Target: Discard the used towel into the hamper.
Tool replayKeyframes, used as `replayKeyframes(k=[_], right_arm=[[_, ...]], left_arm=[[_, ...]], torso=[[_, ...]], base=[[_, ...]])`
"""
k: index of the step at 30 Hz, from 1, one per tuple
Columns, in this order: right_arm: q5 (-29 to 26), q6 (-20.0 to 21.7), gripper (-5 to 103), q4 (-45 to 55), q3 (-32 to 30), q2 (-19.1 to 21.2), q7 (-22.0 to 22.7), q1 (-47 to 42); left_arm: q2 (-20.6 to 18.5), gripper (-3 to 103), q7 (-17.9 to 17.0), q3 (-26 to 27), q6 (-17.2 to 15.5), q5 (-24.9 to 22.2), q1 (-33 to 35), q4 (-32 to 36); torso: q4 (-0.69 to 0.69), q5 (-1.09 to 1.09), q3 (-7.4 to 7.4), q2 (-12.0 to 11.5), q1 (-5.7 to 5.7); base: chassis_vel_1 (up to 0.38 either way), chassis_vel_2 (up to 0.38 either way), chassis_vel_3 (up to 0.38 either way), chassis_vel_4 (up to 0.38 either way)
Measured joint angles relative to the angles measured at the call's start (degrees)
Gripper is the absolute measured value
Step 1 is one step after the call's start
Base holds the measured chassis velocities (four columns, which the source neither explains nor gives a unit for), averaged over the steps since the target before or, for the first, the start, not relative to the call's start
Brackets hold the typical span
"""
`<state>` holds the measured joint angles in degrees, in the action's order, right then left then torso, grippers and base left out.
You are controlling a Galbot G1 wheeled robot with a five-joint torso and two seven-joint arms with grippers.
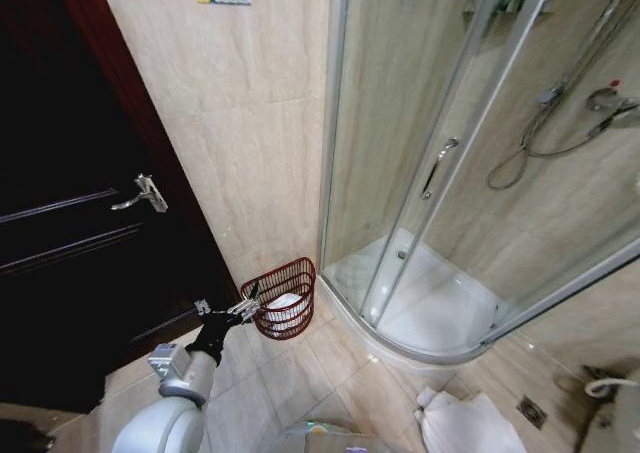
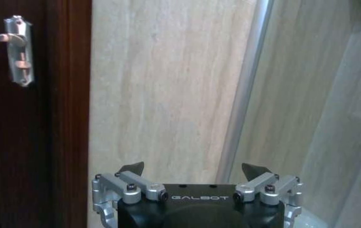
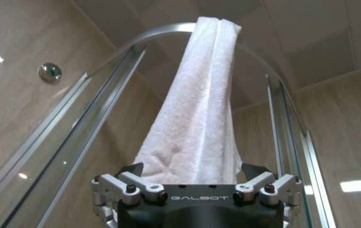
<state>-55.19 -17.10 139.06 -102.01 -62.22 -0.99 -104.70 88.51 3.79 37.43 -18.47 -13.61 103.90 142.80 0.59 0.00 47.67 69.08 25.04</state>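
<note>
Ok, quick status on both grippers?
Left gripper: open, empty, beside the hamper.
Right gripper: open, fingers either side of the hanging towel, not clamped.

Left gripper (image 1: 247,304) at hamper (image 1: 283,298) rim, fingers apart | white cloth (image 1: 284,306) inside hamper | hamper on floor between door (image 1: 70,223) and shower (image 1: 470,173)

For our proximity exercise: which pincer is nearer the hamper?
Left. The left pincer sits open at the hamper rim. The right pincer is open around a white towel draped over the shower frame.
</note>
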Motion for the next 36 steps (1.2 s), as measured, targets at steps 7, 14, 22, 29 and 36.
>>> replayKeyframes(k=[7, 14, 22, 29, 36], right_arm=[[-3.3, 0.1, 100, -3.3, -2.1, 6.1, -1.9, 2.4], [-8.5, 2.4, 100, -8.5, -6.4, 17.3, -1.3, 4.4], [-10.5, 4.1, 100, -14.4, -7.1, 27.3, 2.8, 9.2], [-6.5, 5.3, 100, -19.0, -1.6, 37.5, 8.7, 18.7], [-7.0, 8.2, 100, -22.6, 2.6, 45.4, 10.3, 23.4]], left_arm=[[0.0, 100, 0.0, 0.0, 0.0, 0.0, 0.0, 0.0], [0.0, 100, 0.0, 0.0, 0.0, 0.0, 0.0, 0.0], [0.0, 100, 0.0, 0.0, 0.0, 0.0, 0.0, 0.0], [0.0, 100, 0.0, 0.0, 0.0, 0.0, 0.0, 0.0], [0.0, 100, 0.0, 0.0, 0.0, 0.0, 0.0, 0.0]], torso=[[0.02, -0.02, 0.00, 0.0, 0.00], [0.02, -0.02, 0.00, 0.0, 0.01], [0.00, 0.02, 0.00, 0.0, 0.00], [0.03, -0.01, 0.01, 0.0, 0.01], [0.02, 0.00, 0.01, 0.0, 0.00]], base=[[-0.029, -0.040, 0.025, 0.035], [0.000, 0.000, 0.000, 0.000], [0.000, 0.000, 0.000, 0.000], [0.000, 0.000, 0.000, 0.000], [0.000, 0.000, 0.000, 0.000]])
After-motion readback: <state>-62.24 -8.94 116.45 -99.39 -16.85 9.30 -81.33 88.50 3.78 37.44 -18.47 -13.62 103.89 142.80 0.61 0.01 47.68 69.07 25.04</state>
